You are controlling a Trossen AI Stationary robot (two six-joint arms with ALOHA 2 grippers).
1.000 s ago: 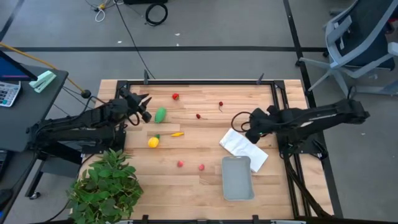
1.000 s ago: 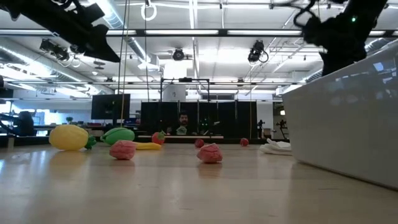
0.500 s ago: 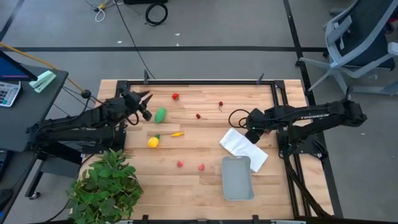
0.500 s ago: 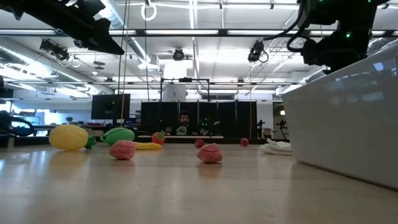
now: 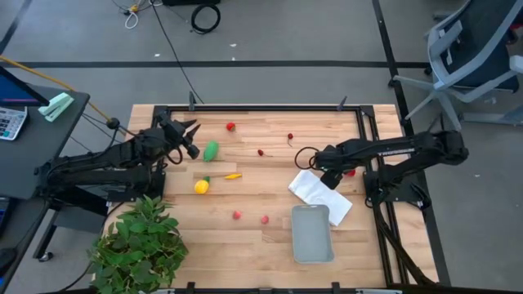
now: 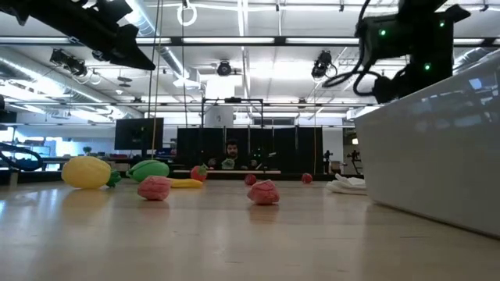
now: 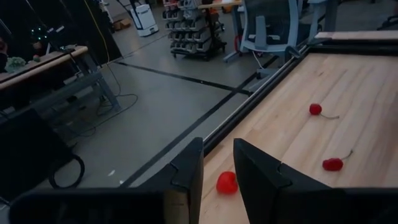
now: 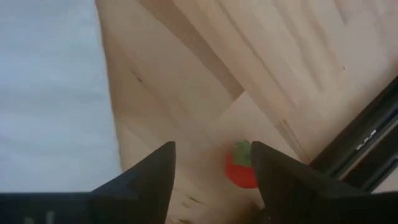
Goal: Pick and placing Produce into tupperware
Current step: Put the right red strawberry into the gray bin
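Fingers (image 8: 149,174) of the right gripper (image 8: 211,168) stand apart, and a small red fruit with a green top (image 8: 241,167) lies on the wood between their tips, closer to one finger and beside the table's dark edge rail. From above, that gripper (image 5: 327,167) hangs low over the far end of the white cloth (image 5: 320,194), with a speck of red (image 5: 350,172) just beside it; the arm hides most of that fruit there. The right arm reaches in level from the table's right side, stretched long with a cable looped near its wrist.

The grey tupperware (image 5: 312,233) sits just in front of the cloth, nothing showing in it. In the low view its wall (image 6: 426,156) fills the right side and cuts off what lies behind.

The left gripper (image 5: 186,140) hovers at the table's back left, fingers (image 7: 186,174) slightly parted and holding nothing, next to the green oval (image 5: 212,150). A red strawberry (image 7: 227,182) shows just past its tips. The lemon (image 5: 201,186), the thin orange piece (image 5: 234,175), two cherries (image 5: 261,152) and two pinkish-red pieces (image 5: 236,215) lie scattered on the bare wood, well apart from the tupperware.
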